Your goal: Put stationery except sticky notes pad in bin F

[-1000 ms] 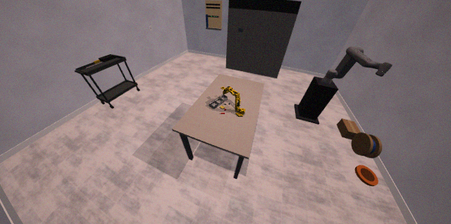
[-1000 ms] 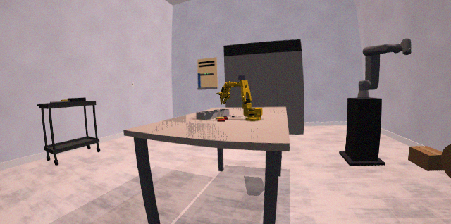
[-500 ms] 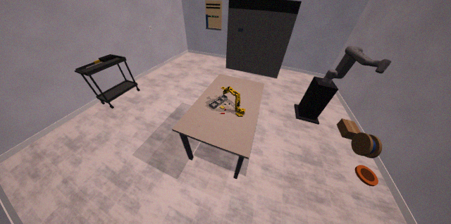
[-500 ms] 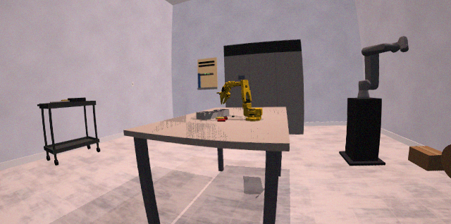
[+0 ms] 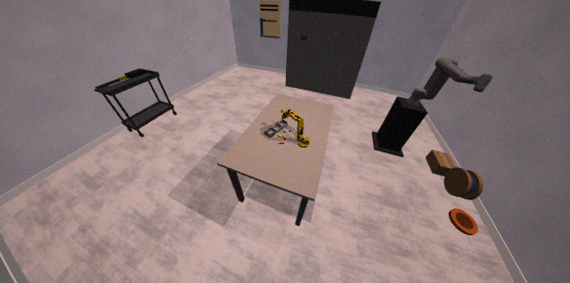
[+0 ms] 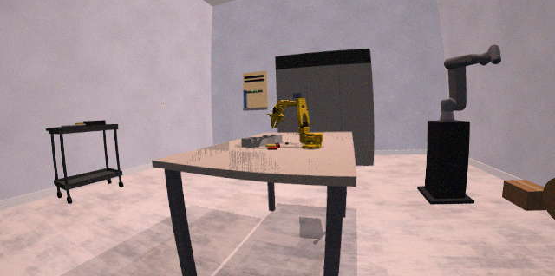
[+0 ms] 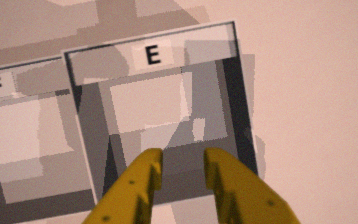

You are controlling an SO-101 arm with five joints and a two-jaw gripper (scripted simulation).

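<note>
A: The wrist view's left edge is cutting off the bin marked F (image 7: 25, 145), so only part of it is showing.

B: And the pincer (image 7: 182, 162) is running off the bottom edge.

A: From the top view, those red bits (image 5: 280, 141) on the surface (image 5: 276, 163) are coming through too small to identify.

B: Same from the exterior view, blurring together.
</note>
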